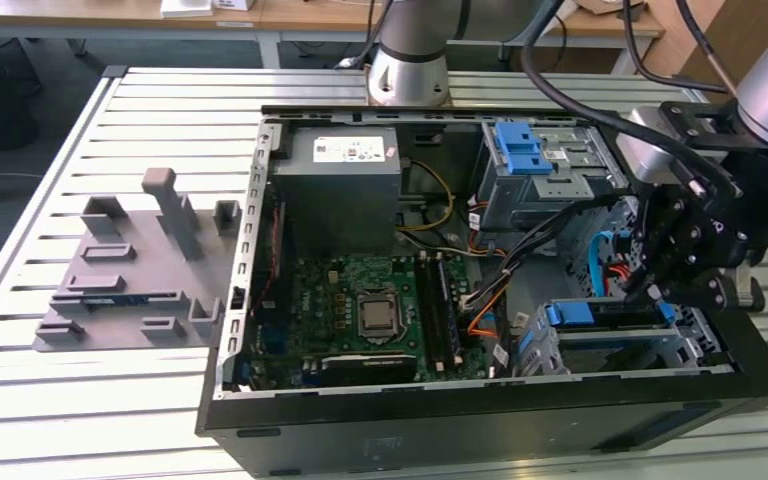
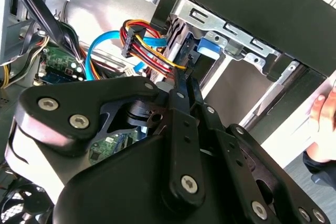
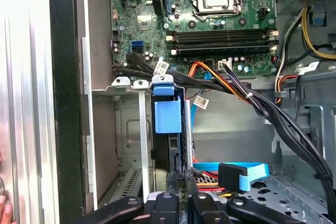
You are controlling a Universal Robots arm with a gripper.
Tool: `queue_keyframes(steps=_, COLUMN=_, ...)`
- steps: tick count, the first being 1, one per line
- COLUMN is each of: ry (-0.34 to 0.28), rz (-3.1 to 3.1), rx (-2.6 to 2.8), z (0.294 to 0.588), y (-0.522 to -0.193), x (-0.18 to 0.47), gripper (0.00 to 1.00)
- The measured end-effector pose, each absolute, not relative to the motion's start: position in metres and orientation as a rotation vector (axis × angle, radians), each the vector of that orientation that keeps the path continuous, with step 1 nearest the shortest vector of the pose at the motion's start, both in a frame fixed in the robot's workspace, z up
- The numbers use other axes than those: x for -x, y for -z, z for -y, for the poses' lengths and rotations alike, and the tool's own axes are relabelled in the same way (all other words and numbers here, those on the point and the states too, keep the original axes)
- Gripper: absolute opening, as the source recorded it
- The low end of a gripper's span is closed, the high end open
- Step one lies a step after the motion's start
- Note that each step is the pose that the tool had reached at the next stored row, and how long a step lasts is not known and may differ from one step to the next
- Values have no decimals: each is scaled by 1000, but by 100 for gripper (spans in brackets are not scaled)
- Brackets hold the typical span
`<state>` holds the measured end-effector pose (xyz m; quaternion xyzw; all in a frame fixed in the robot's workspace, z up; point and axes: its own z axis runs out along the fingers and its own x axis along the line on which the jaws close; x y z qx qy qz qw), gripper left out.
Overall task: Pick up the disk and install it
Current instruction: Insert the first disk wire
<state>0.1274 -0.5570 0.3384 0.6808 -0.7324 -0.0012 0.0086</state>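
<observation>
claw (image 2: 185,80) is reading as pressed together, the two fingers running side by side with nothing visibly pinched between them, tips touching or just short of the disk, can't tell which; disk (image 3: 169,153) is sitting straight ahead of the fingertips, standing on edge in a slot of the metal drive cage (image 3: 122,129) at the case corner, most of the way in by my read; I'm only seeing its narrow dark edge, the blue plastic rails framing it and a blue pull tab (image 3: 168,115) beyond the tips, so the broad face isn't showing; in the exterior view it's lying just below the claw as a black strip on edge with blue pieces at both ends; judging handling: it's looking stiff, dense for its size and shock-sensitive, smooth metal likely slippery, so I'm favouring a grip across the two blue rails or the bare long edges, never the board side or connector end; the bundle of orange, red and black cables (image 3: 220,85) is crossing beyond the tab and the blue flat cable (image 3: 247,174) is lying just beside the fingers, both looking like snag risks; a person's hand (image 2: 325,114) is at the table beside the case, off to one side of the claw
</observation>
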Motion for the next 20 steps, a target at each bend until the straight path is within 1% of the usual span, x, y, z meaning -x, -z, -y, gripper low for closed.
queue_keyframes(steps=20, ry=8, rz=2290, rx=-2120, z=558, y=-334, x=-129, gripper=16)
